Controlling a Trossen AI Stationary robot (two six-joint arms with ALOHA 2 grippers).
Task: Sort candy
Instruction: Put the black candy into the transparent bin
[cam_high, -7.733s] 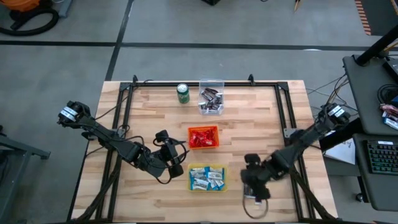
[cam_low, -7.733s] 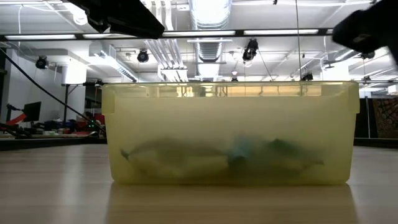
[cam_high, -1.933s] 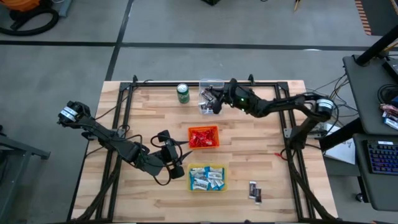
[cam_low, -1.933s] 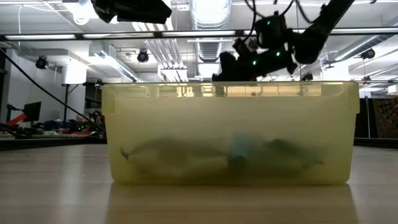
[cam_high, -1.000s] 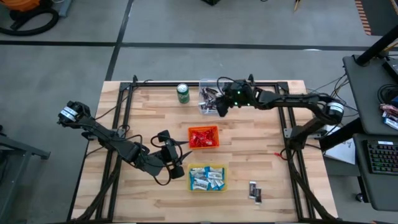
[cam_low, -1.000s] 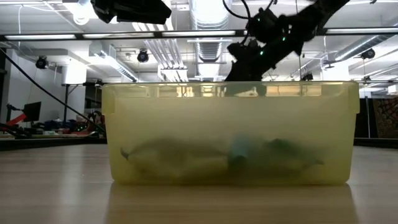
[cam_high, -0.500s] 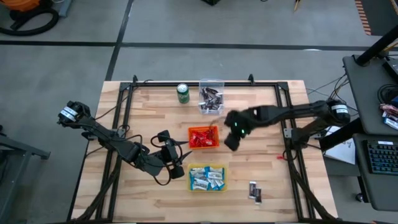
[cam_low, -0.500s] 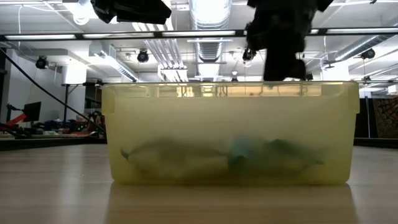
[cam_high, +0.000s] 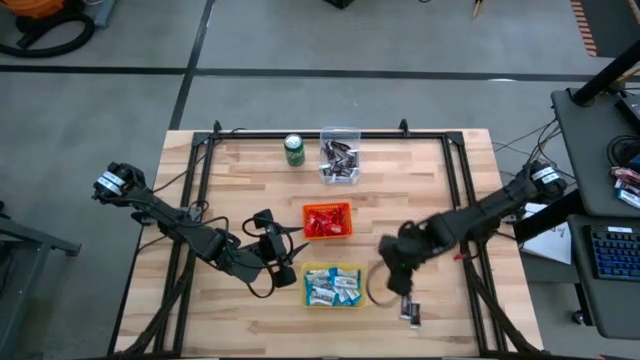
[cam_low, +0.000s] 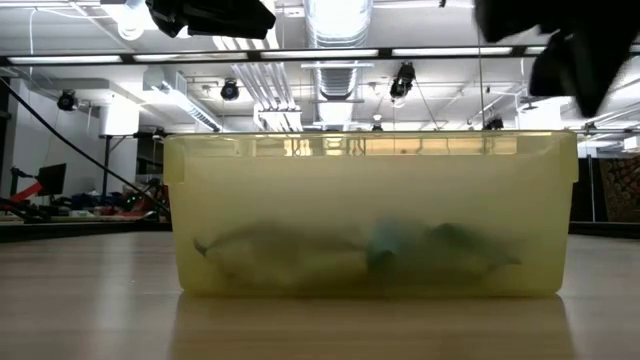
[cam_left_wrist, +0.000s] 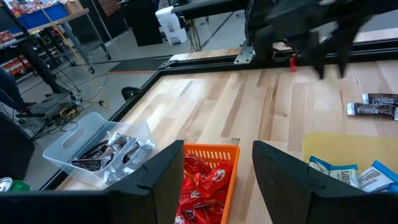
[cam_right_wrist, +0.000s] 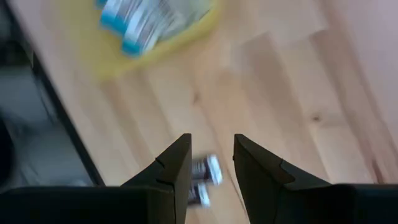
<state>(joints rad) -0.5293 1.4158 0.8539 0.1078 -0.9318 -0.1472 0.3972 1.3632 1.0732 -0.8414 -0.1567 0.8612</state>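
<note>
dark candy bars (cam_left_wrist: 374, 104), wrapper print unreadable

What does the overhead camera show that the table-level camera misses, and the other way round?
Only the high view shows the green can, the clear bin of dark candy, the orange bin of red candy, and two loose dark candy bars. Only the low view shows the ceiling lights. Both show the yellow bin.
</note>
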